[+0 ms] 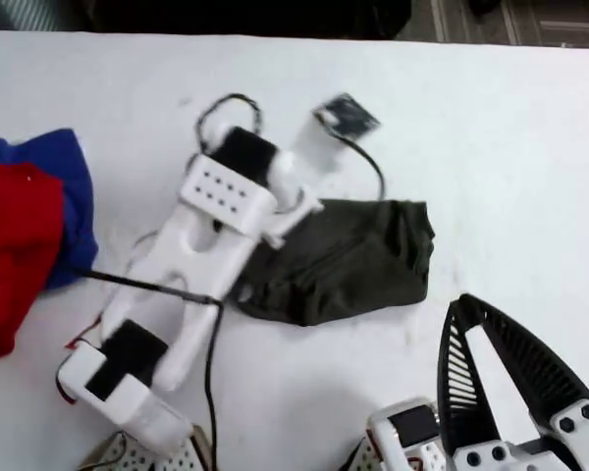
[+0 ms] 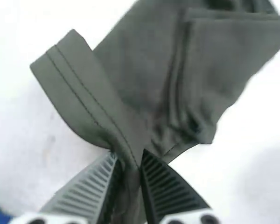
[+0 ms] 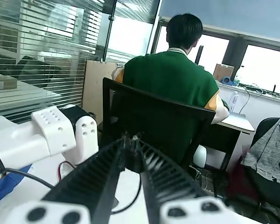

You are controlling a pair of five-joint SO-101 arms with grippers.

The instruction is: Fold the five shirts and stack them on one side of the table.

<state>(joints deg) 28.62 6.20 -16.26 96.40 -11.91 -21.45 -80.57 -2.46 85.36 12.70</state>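
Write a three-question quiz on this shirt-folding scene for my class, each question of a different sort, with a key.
1. True or false: the left gripper is shut on a hem of the dark green shirt.
2. Multiple choice: what lies partly over the blue shirt? A) the red shirt B) a yellow shirt C) a folded towel
3. Fill in the gap: the right gripper is shut and holds ____.

Key: 1 true; 2 A; 3 nothing.
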